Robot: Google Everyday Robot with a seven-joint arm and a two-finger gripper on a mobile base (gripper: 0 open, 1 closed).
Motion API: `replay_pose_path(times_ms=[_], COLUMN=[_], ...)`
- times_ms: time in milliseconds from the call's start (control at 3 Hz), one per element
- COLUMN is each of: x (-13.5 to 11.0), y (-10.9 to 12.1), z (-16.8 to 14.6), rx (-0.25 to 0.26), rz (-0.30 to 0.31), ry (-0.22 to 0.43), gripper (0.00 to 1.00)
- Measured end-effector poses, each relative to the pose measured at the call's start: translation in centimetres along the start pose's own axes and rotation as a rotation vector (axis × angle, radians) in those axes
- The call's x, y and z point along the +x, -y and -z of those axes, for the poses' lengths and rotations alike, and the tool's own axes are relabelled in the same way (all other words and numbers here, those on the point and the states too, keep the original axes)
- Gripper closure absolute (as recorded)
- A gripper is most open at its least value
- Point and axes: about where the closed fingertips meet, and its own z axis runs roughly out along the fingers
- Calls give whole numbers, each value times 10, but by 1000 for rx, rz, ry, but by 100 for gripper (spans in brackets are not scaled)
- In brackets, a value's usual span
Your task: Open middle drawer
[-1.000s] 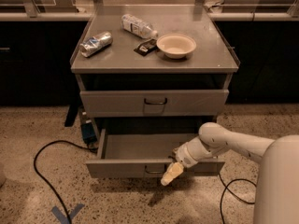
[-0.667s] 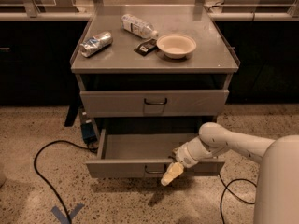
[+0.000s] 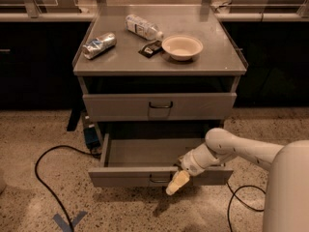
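Lying on the floor at the left is a black cable (image 3: 36, 166). On the grey cabinet top (image 3: 217, 47) sit a can (image 3: 99, 45), a bottle (image 3: 143, 27) and a bowl (image 3: 182, 47). Lower down, the middle drawer (image 3: 145, 152) stands pulled out, and its tray shows. The gripper (image 3: 177, 182) hangs at the drawer's front, just right of the handle (image 3: 159, 179). I cannot tell how wide it is open or if it holds anything.

We see a speckled terrazzo floor (image 3: 29, 129) in dim warm light, dark cabinets (image 3: 34, 62) from 9 to 3 o'clock, a grey metal cart (image 3: 212, 62) at centre, a black cable (image 3: 37, 170) at 8 o'clock and blue tape (image 3: 67, 221) at 7. The gripper (image 3: 176, 183) hangs between 5 and 6 o'clock.
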Motion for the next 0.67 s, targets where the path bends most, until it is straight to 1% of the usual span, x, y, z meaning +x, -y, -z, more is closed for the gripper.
replay_pose_path(times_ms=[333, 667], x=[25, 25], y=[-37, -38], z=[18, 18], rx=[-25, -25], rz=[-68, -68], ry=[-20, -20], gripper=[0, 0])
